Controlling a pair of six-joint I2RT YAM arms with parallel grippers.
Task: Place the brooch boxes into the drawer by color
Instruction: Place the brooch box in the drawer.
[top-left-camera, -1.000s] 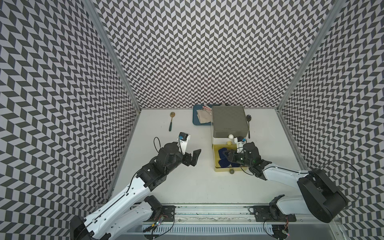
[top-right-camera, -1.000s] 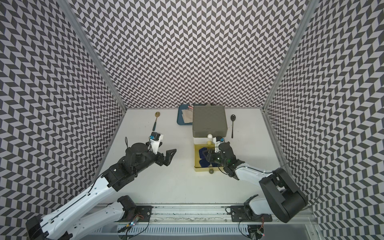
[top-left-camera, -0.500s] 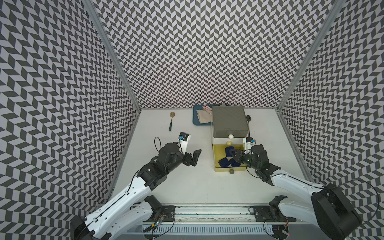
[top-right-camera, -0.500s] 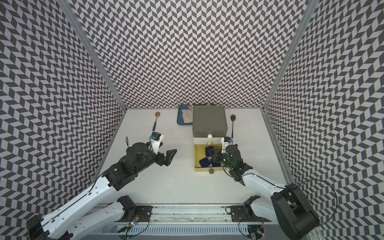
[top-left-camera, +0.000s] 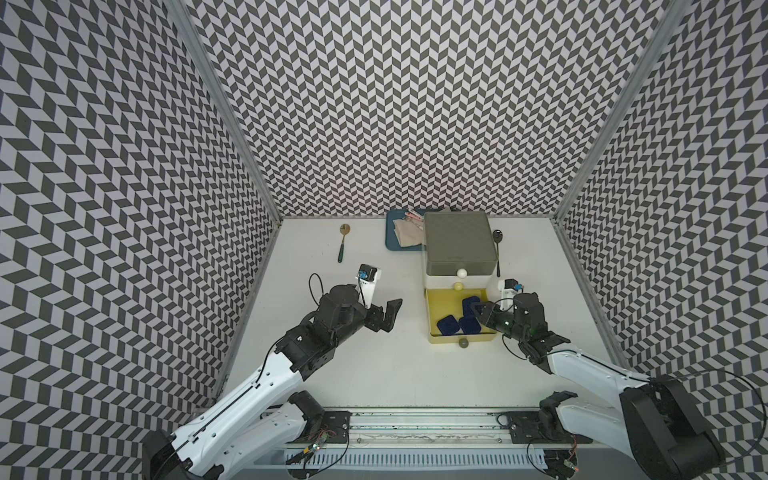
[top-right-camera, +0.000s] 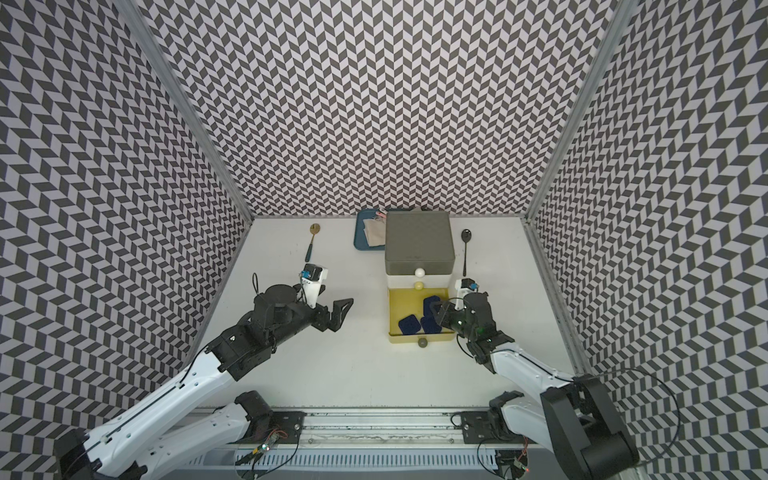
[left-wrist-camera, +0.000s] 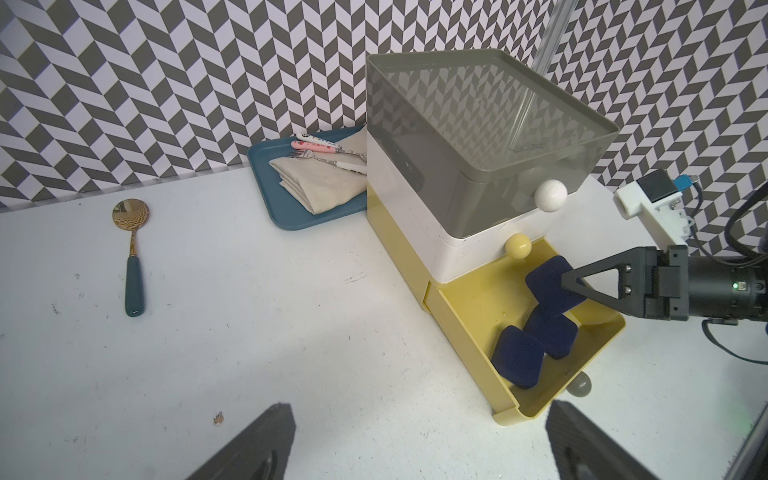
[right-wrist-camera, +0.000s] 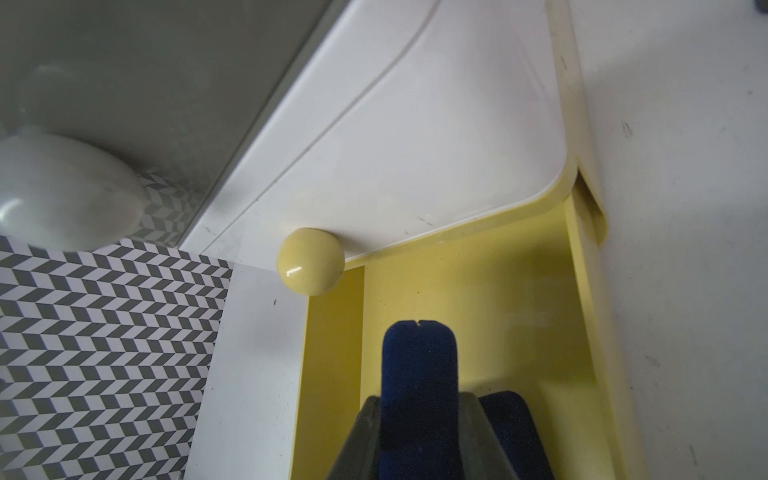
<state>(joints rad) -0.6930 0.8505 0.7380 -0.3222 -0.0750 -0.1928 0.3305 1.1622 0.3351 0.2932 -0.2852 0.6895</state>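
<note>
On the left, the left gripper (top-left-camera: 388, 316) hangs above the white table (top-left-camera: 374, 374), jaws spread wide with nothing between them. Behind it lies a gold spoon (top-left-camera: 343, 243) with a green handle, its bowl toward the back wall. Next comes a blue tray (top-left-camera: 390, 239) carrying a folded napkin (left-wrist-camera: 324, 183) and small cutlery (left-wrist-camera: 328, 156), just beside the back left of a chest of drawers (top-left-camera: 459, 241).

The chest's grey top tier and white middle tier are pushed in. The yellow drawer (top-left-camera: 440, 303) at the bottom is pulled out toward the robot, its length running front to back. Two navy boxes (top-left-camera: 448, 325) lie flat side by side near its front wall; they are rounded squares with no clear long side.

Just right of them, the right gripper (top-left-camera: 482, 313) is clamped on a third navy box (right-wrist-camera: 417, 365). It is held tilted, broad face up, over the drawer, its thin seamed edge pointing toward the chest and its flat faces against the fingers. Whether it touches the drawer floor is unclear. A black spoon (top-left-camera: 497, 249) lies right of the chest, bowl toward the back wall.
</note>
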